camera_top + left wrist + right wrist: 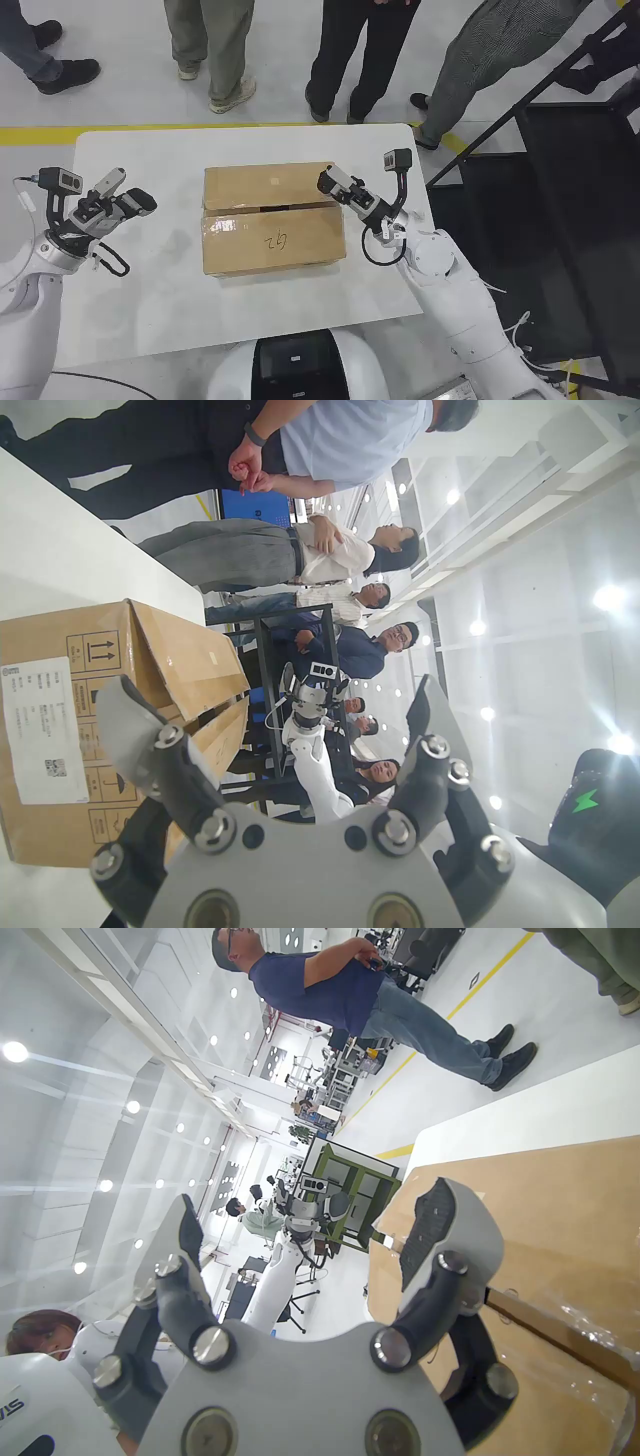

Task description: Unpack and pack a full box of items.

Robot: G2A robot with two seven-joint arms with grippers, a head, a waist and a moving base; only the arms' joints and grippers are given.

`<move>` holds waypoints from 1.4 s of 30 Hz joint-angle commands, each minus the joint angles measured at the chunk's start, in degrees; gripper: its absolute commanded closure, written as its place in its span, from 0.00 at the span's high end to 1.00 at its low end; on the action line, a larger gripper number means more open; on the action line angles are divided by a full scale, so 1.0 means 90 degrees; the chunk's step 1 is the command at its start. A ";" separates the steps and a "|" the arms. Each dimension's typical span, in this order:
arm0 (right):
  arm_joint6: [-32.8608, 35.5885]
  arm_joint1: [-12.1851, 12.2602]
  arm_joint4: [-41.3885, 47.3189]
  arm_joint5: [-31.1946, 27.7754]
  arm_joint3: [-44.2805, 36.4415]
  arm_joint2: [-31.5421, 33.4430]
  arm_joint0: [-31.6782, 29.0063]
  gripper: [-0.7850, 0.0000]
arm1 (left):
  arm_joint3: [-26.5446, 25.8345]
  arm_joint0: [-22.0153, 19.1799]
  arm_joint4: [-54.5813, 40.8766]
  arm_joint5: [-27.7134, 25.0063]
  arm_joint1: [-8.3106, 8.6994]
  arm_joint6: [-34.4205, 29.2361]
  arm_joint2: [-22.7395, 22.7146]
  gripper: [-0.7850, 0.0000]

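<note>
A brown cardboard box (272, 220) stands in the middle of the white table (140, 310). Its two top flaps are folded down with a dark slit between them, and tape covers the near flap. My right gripper (335, 183) is open at the box's right end, just above the far flap. In the right wrist view the right gripper (310, 1223) has one fingertip (430, 1218) over the box (560, 1228) top near its corner. My left gripper (135, 204) is open over bare table, well left of the box. The left wrist view shows the left gripper (277, 710) empty, facing the box (105, 680) side with its white label.
A black metal rack (560, 190) stands just past the table's right edge. Several people stand on the floor beyond the far edge. Bare table lies to the left of the box and in front of it.
</note>
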 commanded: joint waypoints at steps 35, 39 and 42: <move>0.1664 0.0167 0.0136 0.0307 0.0066 0.0390 0.0032 1.00 | -0.0132 -0.0110 0.0891 -0.0484 0.0106 -0.1175 -0.0079 1.00; 0.2811 0.0305 0.0032 0.0479 0.0185 0.0701 0.0023 1.00 | -0.0012 -0.0261 0.1016 -0.0744 0.0140 -0.1691 -0.0018 1.00; 0.3486 0.0402 -0.0084 0.0341 0.0213 0.0949 0.0051 1.00 | 0.0121 -0.0401 0.0848 -0.0909 0.0149 -0.1977 0.0051 1.00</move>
